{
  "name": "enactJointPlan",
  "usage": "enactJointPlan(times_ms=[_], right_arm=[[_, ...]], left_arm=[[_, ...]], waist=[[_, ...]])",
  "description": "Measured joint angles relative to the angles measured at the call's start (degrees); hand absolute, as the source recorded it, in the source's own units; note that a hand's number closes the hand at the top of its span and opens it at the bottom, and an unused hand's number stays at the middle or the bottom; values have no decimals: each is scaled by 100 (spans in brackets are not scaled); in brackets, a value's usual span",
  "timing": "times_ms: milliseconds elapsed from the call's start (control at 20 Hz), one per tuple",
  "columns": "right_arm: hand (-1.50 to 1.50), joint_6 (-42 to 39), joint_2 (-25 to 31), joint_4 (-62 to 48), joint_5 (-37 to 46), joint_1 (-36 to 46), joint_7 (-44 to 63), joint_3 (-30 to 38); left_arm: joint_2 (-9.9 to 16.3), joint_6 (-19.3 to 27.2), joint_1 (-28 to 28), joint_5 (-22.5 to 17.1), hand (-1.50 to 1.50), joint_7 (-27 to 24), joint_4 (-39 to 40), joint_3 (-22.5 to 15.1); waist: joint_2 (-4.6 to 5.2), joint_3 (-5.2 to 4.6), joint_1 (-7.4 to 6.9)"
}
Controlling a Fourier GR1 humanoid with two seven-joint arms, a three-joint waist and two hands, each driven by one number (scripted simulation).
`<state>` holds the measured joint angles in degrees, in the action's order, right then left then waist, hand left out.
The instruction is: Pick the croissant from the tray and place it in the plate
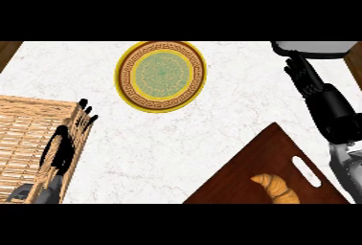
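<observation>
White marble counter: croissant near wooden tray's near edge, likely light, flaky, crushable, so grasp its thick middle; right hand released, fingers straight; left hand apparently relaxed; plate waits.

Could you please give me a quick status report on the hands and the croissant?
Left hand open, resting over wicker basket. Right hand open, at right edge. Croissant on wooden tray, untouched. Plate bare; nothing between.
</observation>
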<state>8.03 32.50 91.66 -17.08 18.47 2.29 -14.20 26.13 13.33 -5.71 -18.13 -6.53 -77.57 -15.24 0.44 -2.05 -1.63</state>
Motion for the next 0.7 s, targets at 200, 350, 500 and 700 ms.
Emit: enactJointPlan(times_ms=[200,350,500,700], right_arm=[[-150,-99,-452,338,-976,-278,-10,419],[-150,80,-754,554,-1459,-635,-16,700],[-150,726,-974,938,-1393,-1264,-325,1096],[-150,1203,-1596,1728,-1482,-2335,-949,1347]], left_arm=[[269,-276,159,193,0,209,-25,243],[562,-415,292,493,0,317,-38,442],[693,-593,581,722,0,301,-127,620],[703,-851,836,969,0,539,-323,880]], waist=[[-68,142,141],[-129,187,240],[-162,197,350],[-176,205,442]])
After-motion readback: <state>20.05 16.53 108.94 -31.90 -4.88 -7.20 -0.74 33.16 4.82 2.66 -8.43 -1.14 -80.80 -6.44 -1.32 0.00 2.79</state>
